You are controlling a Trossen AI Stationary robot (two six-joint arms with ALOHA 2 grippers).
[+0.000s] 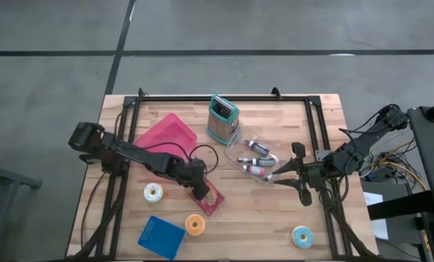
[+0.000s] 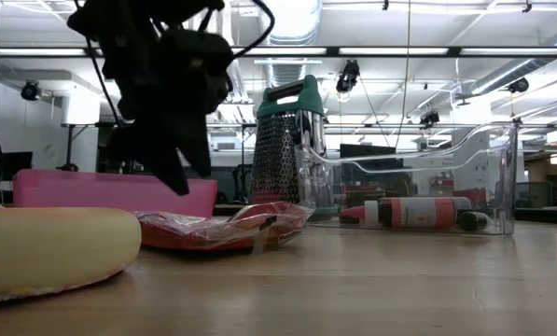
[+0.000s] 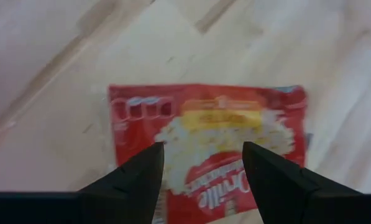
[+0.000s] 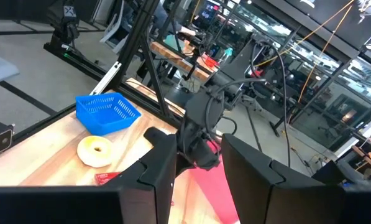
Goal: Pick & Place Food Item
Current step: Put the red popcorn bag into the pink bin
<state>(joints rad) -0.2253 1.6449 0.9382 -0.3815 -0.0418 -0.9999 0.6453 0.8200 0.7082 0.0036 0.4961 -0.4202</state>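
- Red crinkly plastic marks the task's thing: a flat popcorn packet [image 1: 206, 197] lies on the pale wood bench [image 1: 260, 225], directly beneath the left claw [image 1: 197, 185].
- Left claw [image 3: 202, 163] hangs just above the packet, fingers spread wide with nothing between them; the packet shows through the gap in the left wrist view. Judged a lineup for a top-down pinch, since a limp flat pouch offers no side to grab.
- Low view: the packet [image 2: 224, 227] is glossy film, puffed slightly, edges wrinkled; likely to slip or buckle under a pinch.
- Right claw [image 1: 286, 175] sits well apart to the far side, high above the rim of a clear plastic bin [image 1: 267, 164], fingers partly spread, nothing visibly held. Looks like a waiting post.
- Bin is transparent, thin-walled and open-topped, holding small bottles [image 1: 254, 169].
- Metal box grater [image 1: 222, 118] with teal top stands upright beyond the left claw; perforated steel faces.
- Pink tray [image 1: 166, 135], smooth shallow plastic, lies just behind the left claw; a likely drop spot, though I cannot tell.
- Ring-shaped toy doughnuts: one [image 1: 153, 192] beside the left claw, one [image 1: 195, 223] just below it, one [image 1: 302, 234] near the right arm.
- Blue mesh basket [image 1: 161, 236], square, sits at the bench's near edge.
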